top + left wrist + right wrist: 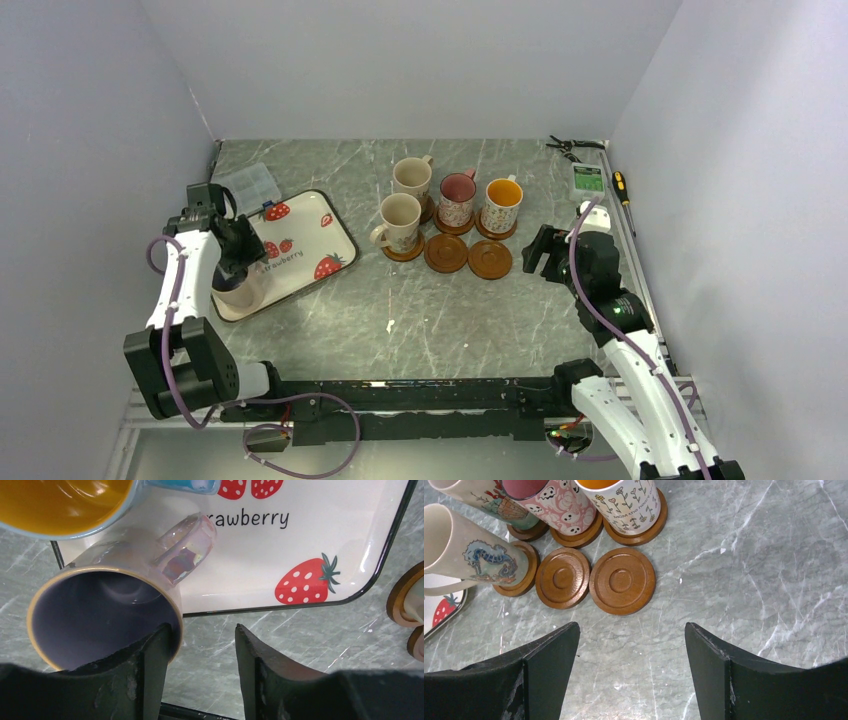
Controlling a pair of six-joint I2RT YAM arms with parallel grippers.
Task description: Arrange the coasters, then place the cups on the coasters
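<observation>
Six brown coasters lie in two rows at mid-table. Cups stand on the three back coasters: a cream cup, a pink-lined cup and an orange-lined cup. Another cream cup fills the front-left coaster. The other two front coasters are bare. A lavender-lined cup stands at the strawberry tray's near corner, beside a blue cup with an orange inside. My left gripper is open, straddling the lavender cup's rim: one finger inside, the other clear of the wall. My right gripper hangs open over bare table, near the empty coasters.
A clear plastic box sits behind the tray. Pliers, a small green-and-white box and a screwdriver lie at the back right corner. Grey walls enclose the table on three sides.
</observation>
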